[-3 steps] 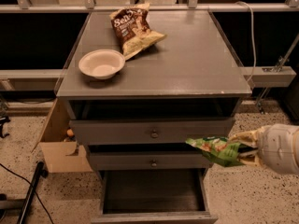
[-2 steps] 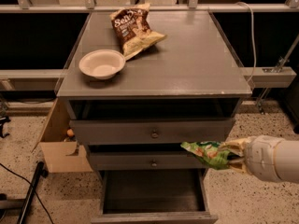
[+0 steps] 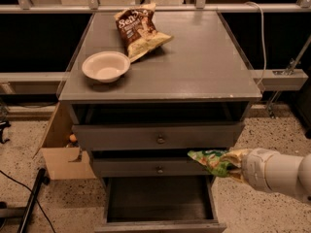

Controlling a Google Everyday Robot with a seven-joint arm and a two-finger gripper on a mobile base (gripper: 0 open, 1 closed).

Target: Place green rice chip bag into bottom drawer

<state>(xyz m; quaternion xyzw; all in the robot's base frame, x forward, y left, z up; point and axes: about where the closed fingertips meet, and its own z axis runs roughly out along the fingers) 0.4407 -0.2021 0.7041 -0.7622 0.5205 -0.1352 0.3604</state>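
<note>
The green rice chip bag (image 3: 209, 160) is small, bright green and crinkly. My gripper (image 3: 234, 165) is shut on it, coming in from the right on a white arm. The bag hangs in front of the middle drawer's right end, above the right side of the bottom drawer (image 3: 160, 200). That drawer is pulled out, and its dark inside holds nothing I can see.
On the grey cabinet top (image 3: 194, 67) lie a brown-and-yellow chip bag (image 3: 138, 29) and a pale bowl (image 3: 105, 66). Two knobbed drawers (image 3: 158, 138) stand slightly open. A cardboard box (image 3: 60, 149) sits at the cabinet's left. A black pole (image 3: 29, 203) lies on the floor.
My gripper has moved down and to the left with the green bag, from beside the top drawer's right end to just above the open bottom drawer.
</note>
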